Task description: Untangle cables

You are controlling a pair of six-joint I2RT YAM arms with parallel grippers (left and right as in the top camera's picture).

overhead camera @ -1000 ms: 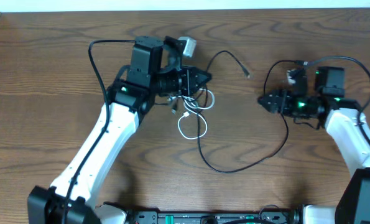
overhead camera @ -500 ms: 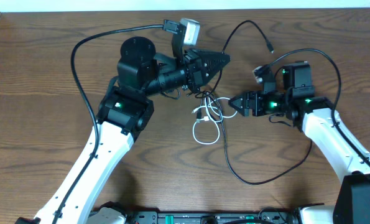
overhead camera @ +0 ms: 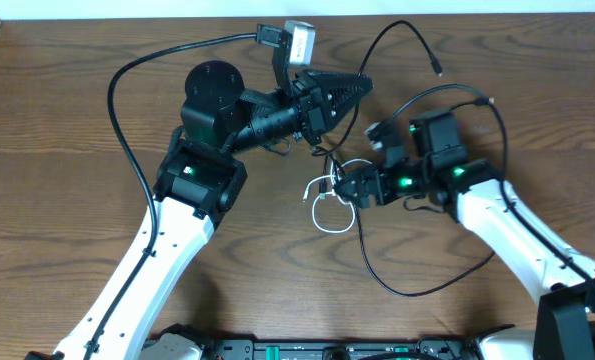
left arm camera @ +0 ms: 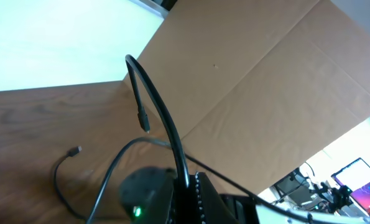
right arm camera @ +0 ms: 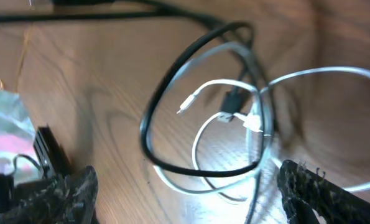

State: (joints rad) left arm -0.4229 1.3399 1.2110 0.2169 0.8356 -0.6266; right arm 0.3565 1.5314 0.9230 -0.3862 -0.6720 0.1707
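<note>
Starting far left: bare wooden counter (overhead camera: 47,200), plus the left arm's own thick lead (overhead camera: 112,105) arcing wide over it. Not part of the job.

Next, the left claw (overhead camera: 352,88): pinched fully shut, raised and tipped sideways, apparently nipping the black cable (right arm camera: 146,123) not far from one end, with the plug (overhead camera: 438,72) flopped out past the tip. Probably held up like that to let the knot dangle loose for picking. That wrist view shows the held cable rising from the claw, plug hanging over.

Middle: the knot itself, just below that claw. Resting on the wood or barely off it, hard to say. White cable (overhead camera: 323,226) curled in a small loop and threaded through a black coil, ends crossing.

Right: right claw (overhead camera: 343,188) spread wide, gripping nothing, fingers (right arm camera: 54,193) either side of the tangle. Lined up for a grab at the white loop, by the look of it.

Snag: black coil lying across the white strands, so easy to catch both at once. Also a long black tail sweeping under the right arm, liable to drag.
</note>
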